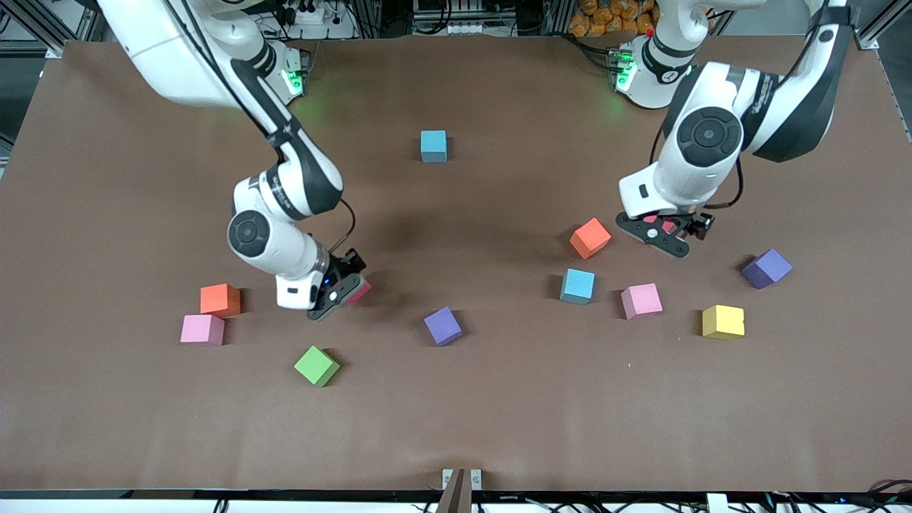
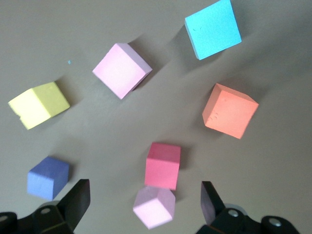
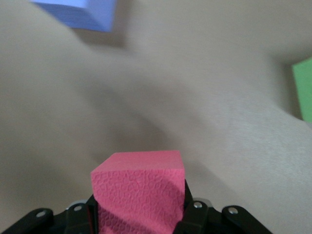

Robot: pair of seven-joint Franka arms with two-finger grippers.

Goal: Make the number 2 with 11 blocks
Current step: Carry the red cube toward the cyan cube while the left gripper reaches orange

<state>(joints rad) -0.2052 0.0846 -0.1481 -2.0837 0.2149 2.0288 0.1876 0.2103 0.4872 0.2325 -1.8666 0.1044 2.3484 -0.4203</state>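
While the right gripper [image 1: 340,288] sits low in the left half of the front frame, it is clamped on a red block [image 3: 140,187], between an orange block [image 1: 220,299] and a purple cube [image 1: 442,325]. Below it lie a pink block [image 1: 202,330] and a green block [image 1: 316,365]. Over at the right of the frame, the left gripper [image 1: 665,232] hangs wide open, nothing held, above another red block [image 2: 163,165] and a pink one [image 2: 154,206]. Around it: an orange block [image 1: 590,238], a light blue block [image 1: 577,286], a pink block [image 1: 641,300], a yellow block [image 1: 722,321]. One more light blue block [image 1: 433,146] sits alone at upper centre of the desk [image 1: 499,413].
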